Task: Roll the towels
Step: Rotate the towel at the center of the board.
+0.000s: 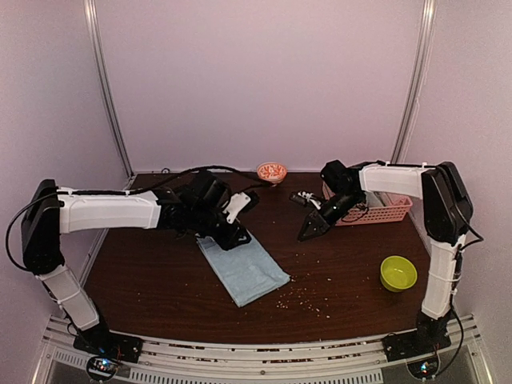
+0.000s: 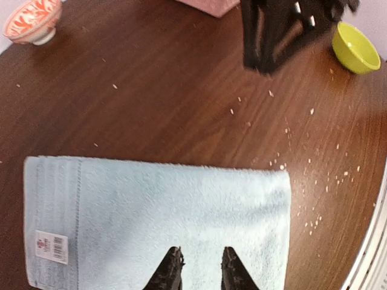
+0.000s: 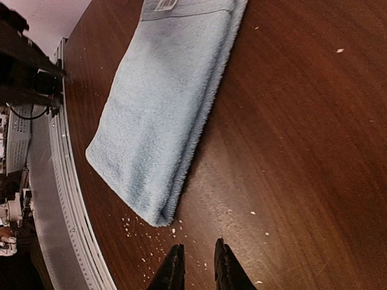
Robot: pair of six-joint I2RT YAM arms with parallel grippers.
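Note:
A plain light-blue towel lies folded flat in a long strip on the dark wood table, left of centre. It also shows in the left wrist view, with a white label, and in the right wrist view. My left gripper hovers over the towel's far end, jaws a little apart and empty. My right gripper hangs over bare table to the right of the towel, jaws a little apart and empty. The spotted towel is out of view.
A pink lattice basket stands at the back right behind my right gripper. A lime-green bowl sits front right. A small orange-patterned bowl sits at the back centre. Pale crumbs are scattered near the towel's near end.

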